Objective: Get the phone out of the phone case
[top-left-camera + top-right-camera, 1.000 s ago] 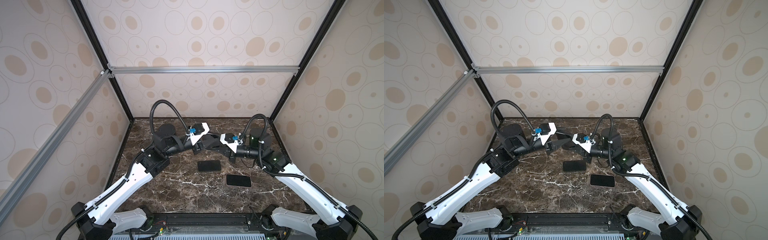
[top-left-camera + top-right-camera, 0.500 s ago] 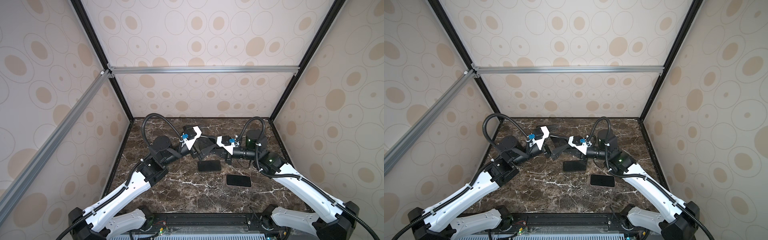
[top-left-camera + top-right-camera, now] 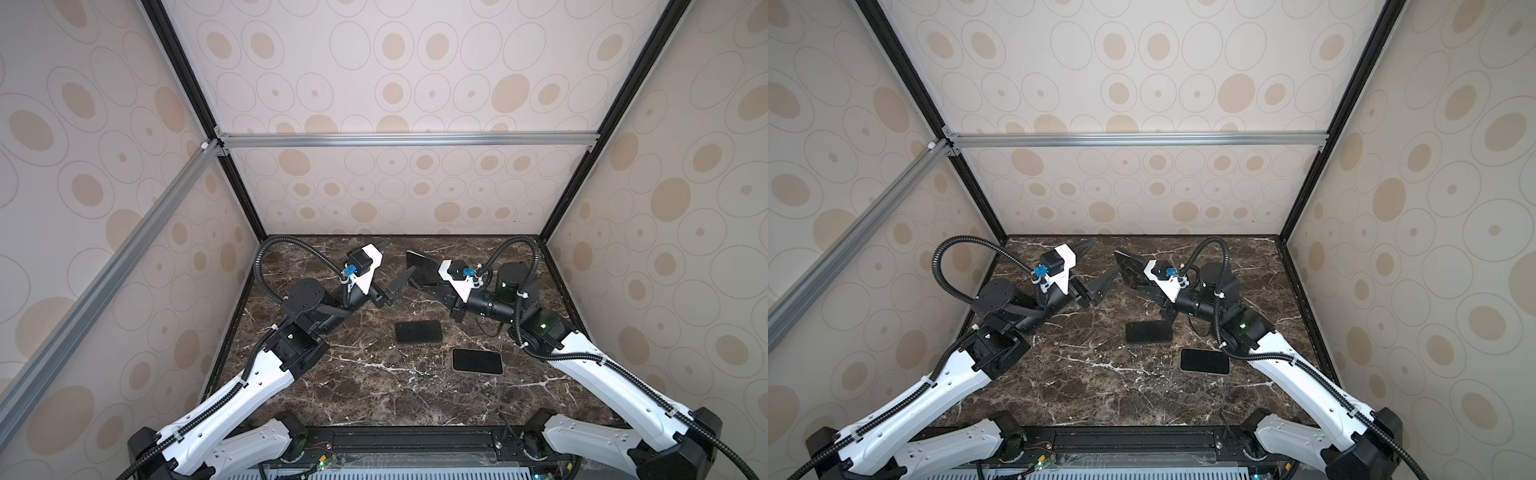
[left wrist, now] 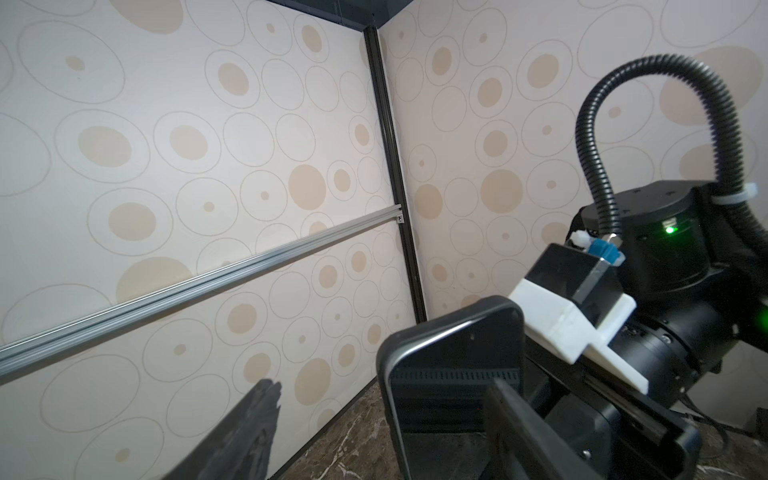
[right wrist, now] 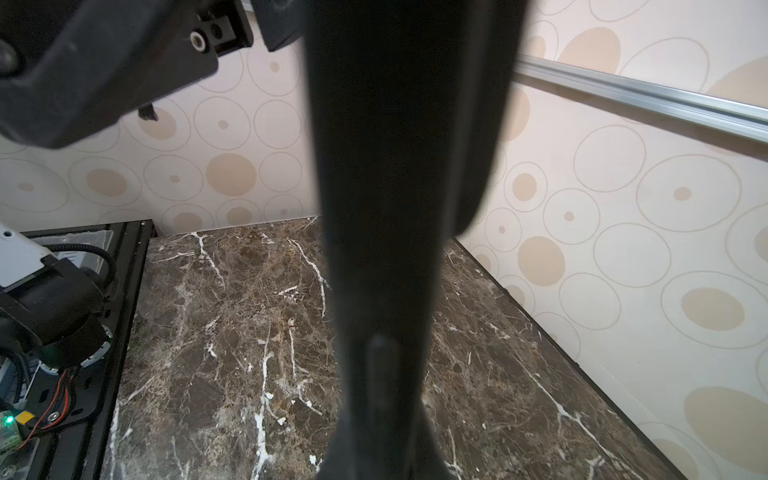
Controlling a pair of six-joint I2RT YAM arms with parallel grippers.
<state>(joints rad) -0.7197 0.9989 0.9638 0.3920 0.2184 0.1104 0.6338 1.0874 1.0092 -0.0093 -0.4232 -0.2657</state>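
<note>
Step, as we judge it: prying the case off. Right gripper [image 3: 430,281] is clamped tight on the cased phone [image 3: 420,266], which stands up off the table [image 3: 353,386] near 12 o'clock. Left gripper [image 3: 401,254] sits at its 9 o'clock, jaws wide, empty. One finger [image 4: 523,432] is just beside the phone, contact unclear. Next, the left must close on the case rim and peel. The black slab [image 3: 417,331] and pink-rimmed slab [image 3: 477,360] lie loose toward 6 o'clock.

We see soft, even light with weak shadows on the table [image 3: 357,390], and near parts blurred in wrist views.
</note>
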